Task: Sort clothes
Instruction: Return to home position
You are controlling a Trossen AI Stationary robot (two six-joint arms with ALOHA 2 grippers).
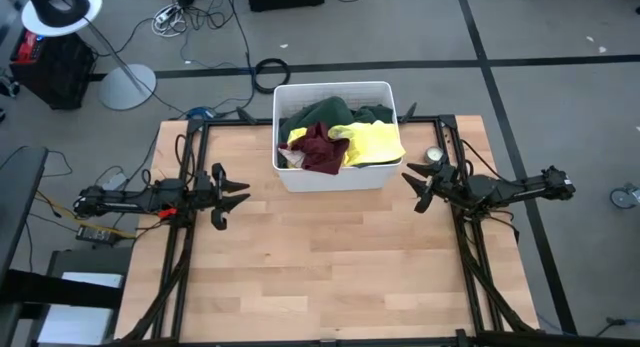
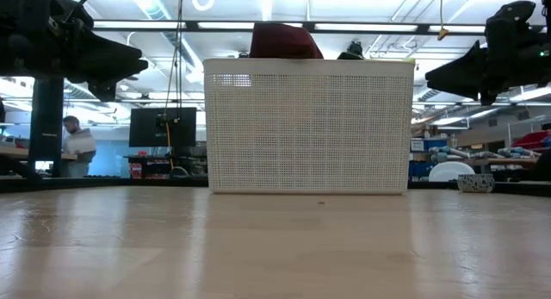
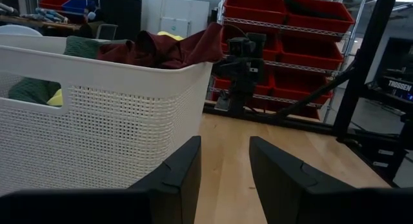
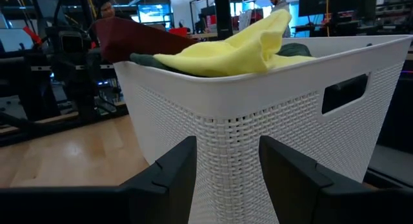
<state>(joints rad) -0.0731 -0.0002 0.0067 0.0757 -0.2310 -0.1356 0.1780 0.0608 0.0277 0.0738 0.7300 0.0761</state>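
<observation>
The left hand [image 1: 238,194] hangs over the left side of the surface [image 1: 330,277]. Its two fingers are apart and hold nothing. In the middle, at the far edge, stands the white tub [image 1: 330,178], and the clothes [image 1: 335,137] are all piled inside it. On top there is a red piece [image 1: 318,149] on the left, a green piece [image 1: 325,112] behind it, and a yellow piece [image 1: 372,142] on the right that hangs a little over the rim. The right hand [image 1: 413,190] hangs just past the tub's right front corner. Its fingers are apart too, and it is empty. No clothes lie on the wood, so the sorting looks done. Both arms are raised and pulled to their own sides, so I think only the going to rest is left. The pile hides what is under it, so I cannot tell how many pieces are in the tub. I see no jeans or socks. From the low view, a red bump and a small dark green bit show over the rim.
</observation>
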